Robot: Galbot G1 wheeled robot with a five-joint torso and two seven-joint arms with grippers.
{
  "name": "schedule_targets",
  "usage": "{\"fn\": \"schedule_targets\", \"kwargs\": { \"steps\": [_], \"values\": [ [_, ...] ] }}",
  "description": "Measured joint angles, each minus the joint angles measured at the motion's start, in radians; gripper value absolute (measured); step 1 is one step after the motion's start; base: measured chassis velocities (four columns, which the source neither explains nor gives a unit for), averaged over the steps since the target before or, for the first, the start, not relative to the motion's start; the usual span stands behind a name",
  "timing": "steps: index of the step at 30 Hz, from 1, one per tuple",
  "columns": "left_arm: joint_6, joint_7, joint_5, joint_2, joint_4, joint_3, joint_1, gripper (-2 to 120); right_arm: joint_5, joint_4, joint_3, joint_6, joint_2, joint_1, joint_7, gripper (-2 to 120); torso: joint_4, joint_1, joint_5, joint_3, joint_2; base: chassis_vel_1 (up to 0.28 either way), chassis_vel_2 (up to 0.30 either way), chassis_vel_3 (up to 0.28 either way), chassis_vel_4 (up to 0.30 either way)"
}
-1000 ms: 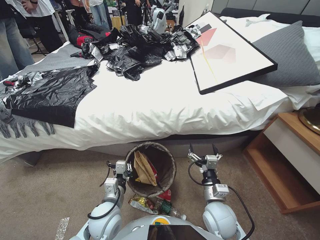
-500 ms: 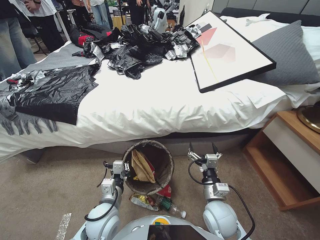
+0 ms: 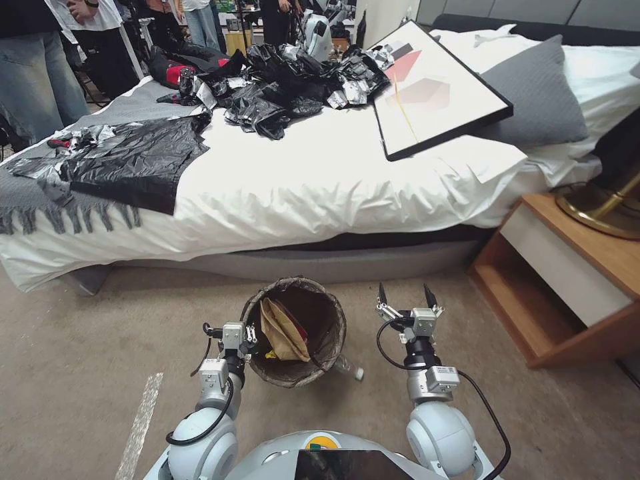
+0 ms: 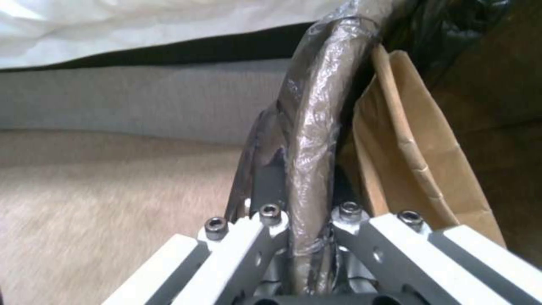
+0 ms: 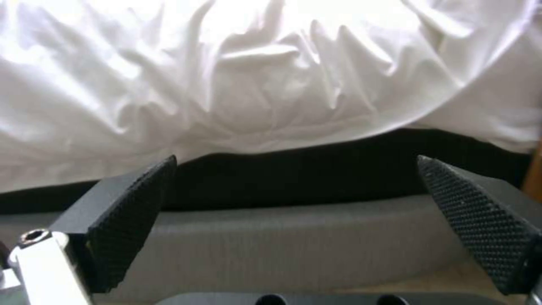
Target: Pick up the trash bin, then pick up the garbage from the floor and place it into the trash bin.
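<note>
The trash bin (image 3: 325, 327), lined with a dark bag, is just in front of me over the carpet floor (image 3: 80, 373). My left gripper (image 3: 245, 335) is shut on its near-left rim; the left wrist view shows the film-wrapped rim (image 4: 313, 140) pinched in my left gripper (image 4: 308, 231). A brown paper bag (image 3: 283, 331) (image 4: 418, 161) leans inside the bin. The capped end of a clear bottle (image 3: 351, 370) pokes out from behind the bin on the right. My right gripper (image 3: 405, 298) (image 5: 299, 216) stands open and empty to the right of the bin, facing the bed base.
The bed (image 3: 300, 193) runs across ahead, with black plastic sheets (image 3: 133, 160) and a framed picture (image 3: 433, 87) on it. A wooden nightstand (image 3: 560, 280) with a brass lamp base (image 3: 600, 207) stands at right. A pale tape line (image 3: 141, 420) marks the carpet at left.
The whole head view has shifted: the bed sits farther off and more carpet and nightstand show. The wrappers seen before beside the bin are now hidden behind it. Both grippers keep their states.
</note>
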Motion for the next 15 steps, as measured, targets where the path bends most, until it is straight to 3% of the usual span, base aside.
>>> {"fn": "schedule_targets", "kwargs": {
  "steps": [11, 15],
  "values": [
    [0.000, -0.001, 0.003, -0.003, -0.004, -0.004, 0.005, 0, -0.001, 0.002, 0.001, 0.001, 0.000, -0.002, -0.001, 100, -0.0002, 0.000, -0.0002, 0.000, 0.000, 0.309, -0.317, -0.305, 0.301],
    [-0.004, -0.007, 0.002, -0.004, -0.005, -0.018, 0.007, 0, -0.003, -0.009, 0.001, 0.014, 0.002, 0.011, -0.001, 100, -0.0003, 0.000, 0.0000, 0.000, 0.000, 0.161, -0.129, -0.134, 0.176]
  ]
}}
